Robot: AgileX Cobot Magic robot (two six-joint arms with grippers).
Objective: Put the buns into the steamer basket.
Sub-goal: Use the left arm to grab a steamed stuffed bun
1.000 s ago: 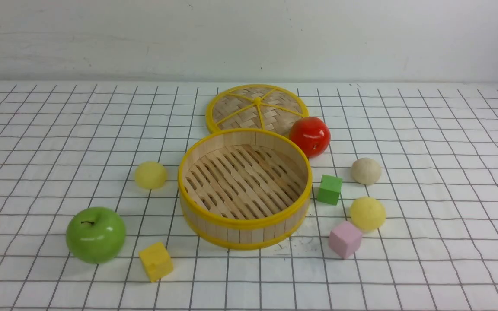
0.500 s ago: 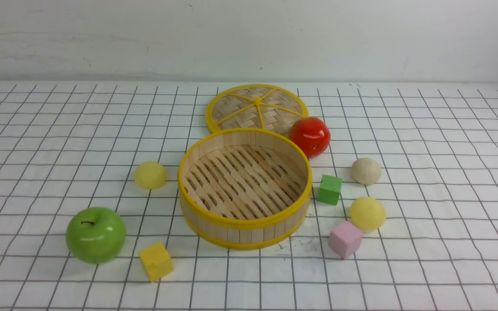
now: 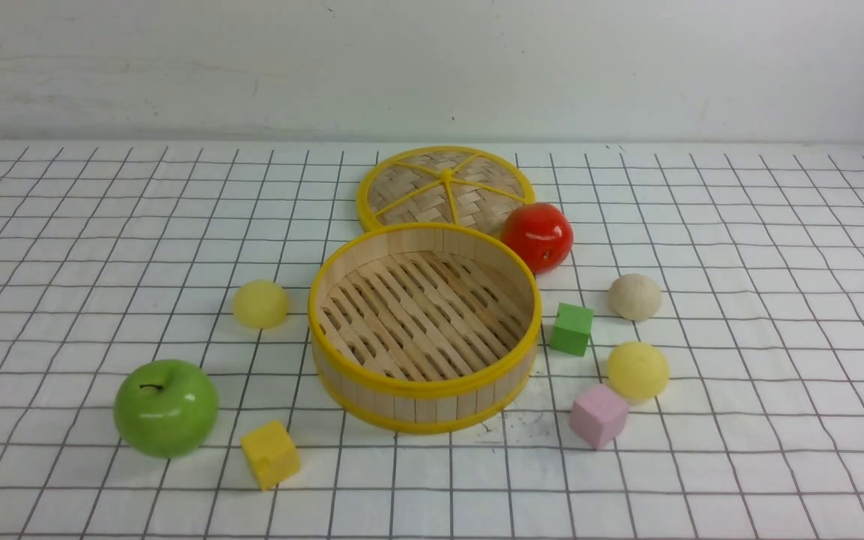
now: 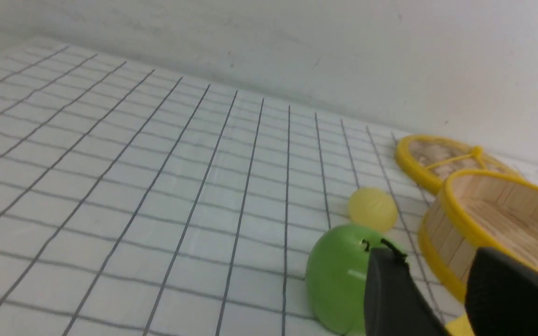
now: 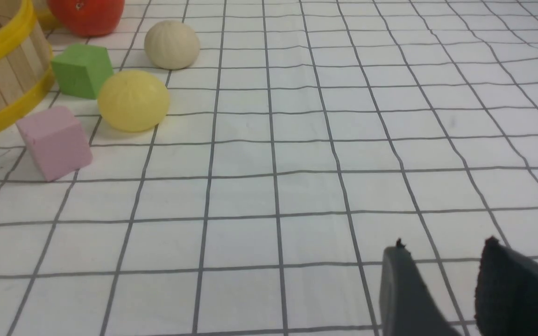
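Note:
The steamer basket [image 3: 423, 384] stands empty in the middle of the table; it also shows in the left wrist view [image 4: 456, 219] and the right wrist view [image 5: 3, 70]. One pale yellow bun [image 3: 261, 304] lies left of it, also in the left wrist view [image 4: 371, 209]. A cream-beige bun [image 3: 634, 296] and a second pale yellow bun [image 3: 637, 370] lie to its right, and both show in the right wrist view, the beige bun [image 5: 172, 44] and the yellow bun [image 5: 133, 100]. Neither gripper shows in the front view. My left gripper [image 4: 435, 254] is open and empty near the green apple. My right gripper [image 5: 444, 245] is open and empty above bare cloth.
A woven lid [image 3: 445, 189] lies behind the basket with a red apple [image 3: 537, 235] beside it. A green apple [image 3: 166, 407] and a yellow cube [image 3: 271, 454] are at the front left. A green cube [image 3: 571, 328] and a pink cube [image 3: 598, 415] sit among the right buns.

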